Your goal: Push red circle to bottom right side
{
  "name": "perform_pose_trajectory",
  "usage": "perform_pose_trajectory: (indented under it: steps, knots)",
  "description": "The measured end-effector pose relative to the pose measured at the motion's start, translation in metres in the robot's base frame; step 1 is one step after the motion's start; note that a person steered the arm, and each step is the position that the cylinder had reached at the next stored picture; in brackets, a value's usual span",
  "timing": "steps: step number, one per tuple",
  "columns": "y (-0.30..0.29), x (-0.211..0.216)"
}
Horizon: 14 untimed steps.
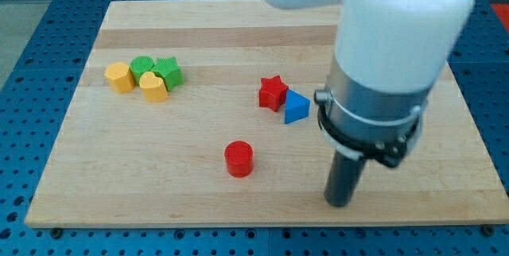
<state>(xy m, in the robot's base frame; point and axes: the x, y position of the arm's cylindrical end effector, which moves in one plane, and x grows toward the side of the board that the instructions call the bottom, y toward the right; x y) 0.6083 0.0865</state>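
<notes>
The red circle (238, 159) is a short red cylinder standing on the wooden board (119, 184), a little below the view's middle. My tip (339, 203) touches the board to the right of the red circle and slightly lower, well apart from it. The dark rod rises from the tip into the grey and white arm that fills the view's upper right. A red star (273, 92) and a blue triangle (296, 106) sit close together above the red circle and up-left of my tip.
At the view's upper left is a tight cluster: a yellow hexagon-like block (120, 76), a yellow heart (153, 87), a green round block (142, 67) and a green star (169, 72). The board's bottom edge runs just below my tip.
</notes>
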Motion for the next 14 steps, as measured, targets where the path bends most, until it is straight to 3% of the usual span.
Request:
perform_pose_trajectory:
  steps: [1, 3, 5, 7, 11, 13, 14]
  knots:
    - [-0.026, 0.010]
    - [-0.151, 0.008]
    - [-0.188, -0.048]
    - [-0.145, -0.062]
    - [0.005, -0.059]
    - [0.005, -0.022]
    - [0.014, -0.022]
